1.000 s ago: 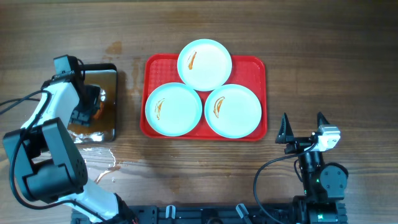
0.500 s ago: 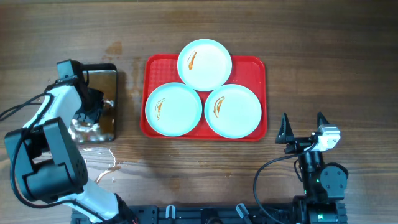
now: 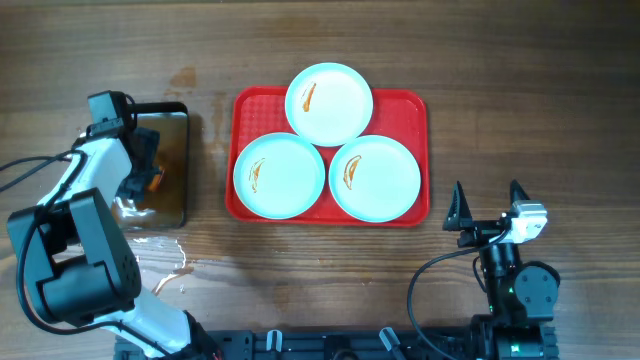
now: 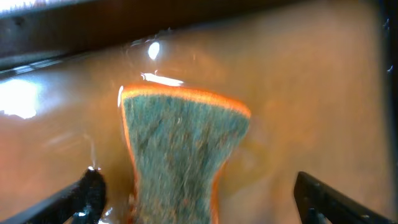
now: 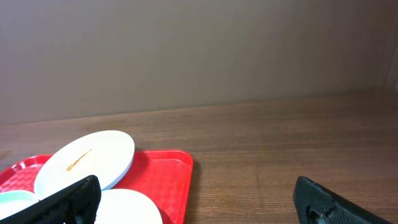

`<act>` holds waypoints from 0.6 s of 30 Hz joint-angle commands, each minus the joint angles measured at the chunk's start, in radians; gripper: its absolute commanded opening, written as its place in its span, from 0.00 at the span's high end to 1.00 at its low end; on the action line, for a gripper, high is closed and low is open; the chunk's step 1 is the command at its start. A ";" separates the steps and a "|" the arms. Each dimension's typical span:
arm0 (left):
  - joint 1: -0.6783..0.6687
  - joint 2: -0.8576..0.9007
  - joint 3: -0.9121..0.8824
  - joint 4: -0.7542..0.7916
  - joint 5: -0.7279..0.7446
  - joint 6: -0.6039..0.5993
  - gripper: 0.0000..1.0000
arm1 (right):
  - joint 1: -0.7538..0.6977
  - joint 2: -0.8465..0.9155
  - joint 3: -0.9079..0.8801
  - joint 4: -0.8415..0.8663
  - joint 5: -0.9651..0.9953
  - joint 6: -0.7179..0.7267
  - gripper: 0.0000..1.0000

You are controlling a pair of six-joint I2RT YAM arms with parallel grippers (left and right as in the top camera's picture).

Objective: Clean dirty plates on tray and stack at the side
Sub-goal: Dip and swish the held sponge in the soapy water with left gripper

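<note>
Three pale plates lie on the red tray [image 3: 408, 104]: one at the back [image 3: 329, 103], one front left [image 3: 279, 176], one front right [image 3: 375, 178]. Each has an orange-brown smear. My left gripper [image 3: 140, 178] is down in the dark pan [image 3: 172, 128] at the left. In the left wrist view it is open [image 4: 199, 196] around an orange sponge with a green scouring face [image 4: 180, 155] lying in water, fingers apart from it. My right gripper [image 3: 488, 205] is open and empty, right of the tray's front corner. The right wrist view shows the tray [image 5: 168, 171] and the back plate [image 5: 84, 160].
The dark metal pan holds brownish water. Water is spilled on the wood in front of it [image 3: 165, 262]. A dark stain [image 3: 183, 77] marks the table behind the pan. A wall stands beyond the far table edge in the right wrist view.
My left gripper has shifted a little within the pan, first toward the front, then back. The right arm and plates have not moved.
</note>
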 commanded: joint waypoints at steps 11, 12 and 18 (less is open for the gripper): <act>-0.003 0.011 -0.007 0.063 -0.163 0.004 0.24 | -0.005 -0.007 -0.001 0.002 -0.008 -0.013 0.00; -0.003 0.016 -0.007 0.063 -0.163 0.004 0.26 | -0.005 -0.007 -0.001 0.002 -0.008 -0.013 0.00; -0.003 0.070 -0.007 0.068 -0.163 0.004 0.33 | -0.005 -0.007 -0.001 0.002 -0.008 -0.013 0.00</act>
